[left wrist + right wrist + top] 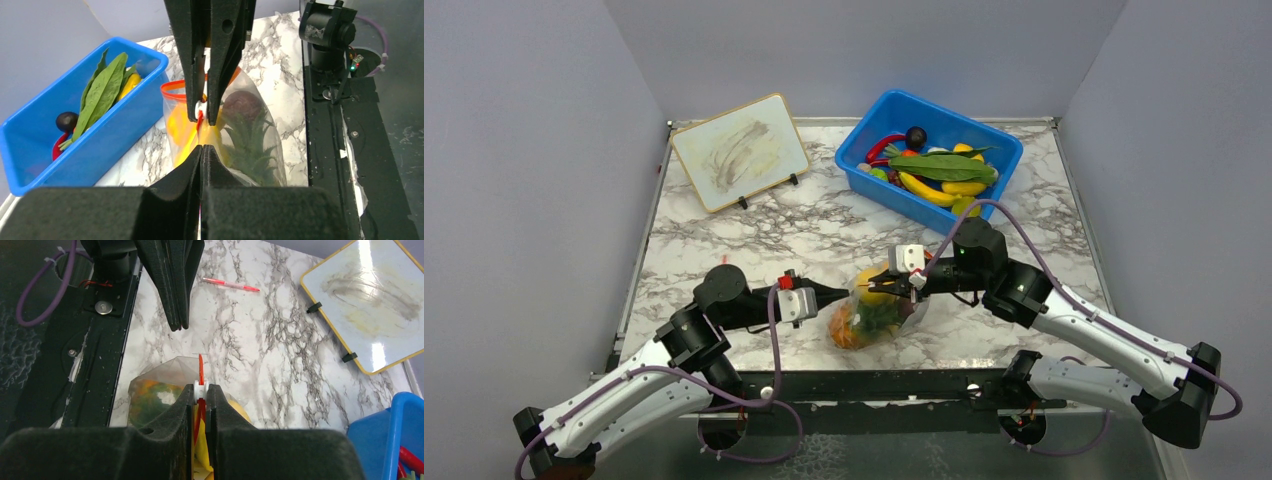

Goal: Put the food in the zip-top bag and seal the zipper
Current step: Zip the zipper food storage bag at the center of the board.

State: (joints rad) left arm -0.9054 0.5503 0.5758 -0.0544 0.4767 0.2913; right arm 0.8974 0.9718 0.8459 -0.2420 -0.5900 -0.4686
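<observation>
The zip-top bag was held upright near the front edge of the marble table, between the arms, with toy food inside. The right gripper was clamped on the zipper at its white slider. The left gripper was pressed together and empty, just left of the bag.
</observation>
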